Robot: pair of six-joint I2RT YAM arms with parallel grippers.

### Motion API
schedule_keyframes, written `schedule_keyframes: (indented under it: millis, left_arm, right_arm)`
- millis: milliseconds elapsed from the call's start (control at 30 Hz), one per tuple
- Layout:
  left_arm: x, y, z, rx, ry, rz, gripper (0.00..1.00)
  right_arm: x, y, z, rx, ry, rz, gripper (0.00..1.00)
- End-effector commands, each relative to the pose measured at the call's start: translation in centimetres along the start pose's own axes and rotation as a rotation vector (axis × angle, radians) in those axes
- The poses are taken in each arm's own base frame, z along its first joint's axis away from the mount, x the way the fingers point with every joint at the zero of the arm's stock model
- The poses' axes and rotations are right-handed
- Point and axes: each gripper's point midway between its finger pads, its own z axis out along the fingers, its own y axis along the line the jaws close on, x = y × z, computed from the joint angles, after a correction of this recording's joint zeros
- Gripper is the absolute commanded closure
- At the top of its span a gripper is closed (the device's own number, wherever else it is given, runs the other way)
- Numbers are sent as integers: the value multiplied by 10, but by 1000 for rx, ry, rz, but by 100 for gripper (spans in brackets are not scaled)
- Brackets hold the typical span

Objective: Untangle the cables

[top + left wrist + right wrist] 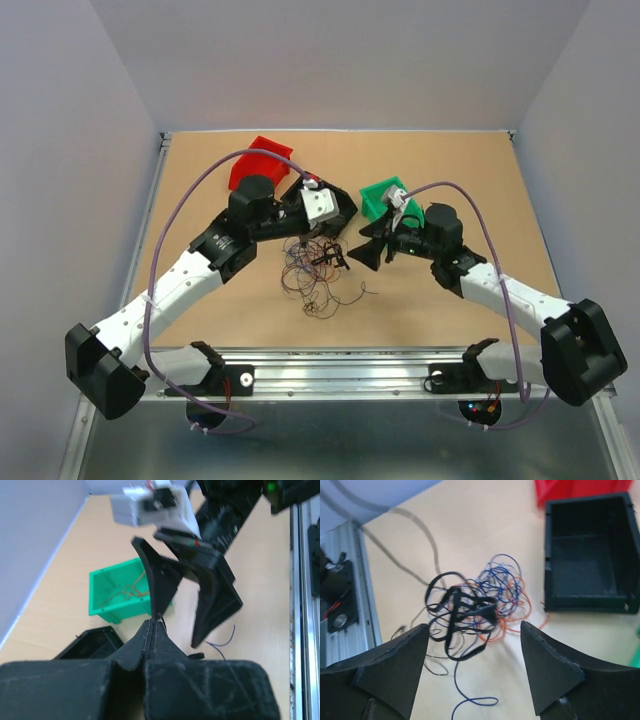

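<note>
Top view: cables in tangle at middle of frame. Left gripper pinched shut, cannot tell if holding strand. Right gripper wide open, empty, over tangle.

Wooden table: cables; seemingly three bins

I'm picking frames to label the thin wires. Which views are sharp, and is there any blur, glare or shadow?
Top external: even light, no glare, cables small and fine. Right wrist: cables fairly sharp, right fingers soft up close, some cable strands blurred close to the camera. Left wrist: left fingers blurred up close; green bin clearer.
</note>
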Motion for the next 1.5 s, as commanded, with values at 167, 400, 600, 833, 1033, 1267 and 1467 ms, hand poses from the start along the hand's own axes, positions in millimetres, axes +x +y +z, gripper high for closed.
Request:
schedule_keyframes:
  millis: [167, 400, 600, 833, 1033, 1267, 1467]
  left_arm:
    - [-113, 26, -26, -86, -207, 31, 100]
    - [-191, 56, -56, -239, -330, 59, 100]
    - [-240, 56, -83, -270, -435, 66, 100]
    - [-222, 42, -77, -211, -438, 32, 100]
    - [-213, 36, -73, -183, -428, 19, 100]
    - [-210, 23, -70, -112, -432, 7, 100]
    - [-215, 16, -74, -88, -445, 1, 100]
  right_arm:
    - [-18, 36, 14, -236, -124, -106, 20]
    - [-16, 30, 34, -229, -111, -87, 28]
    - [-18, 17, 36, -152, -131, -83, 29]
    - [-44, 41, 9, -187, -305, -158, 14]
    - [-55, 51, -15, -143, -397, -183, 13]
    - [-56, 44, -12, -111, -400, -203, 12]
    - [-58, 30, 2, -46, -411, -217, 17]
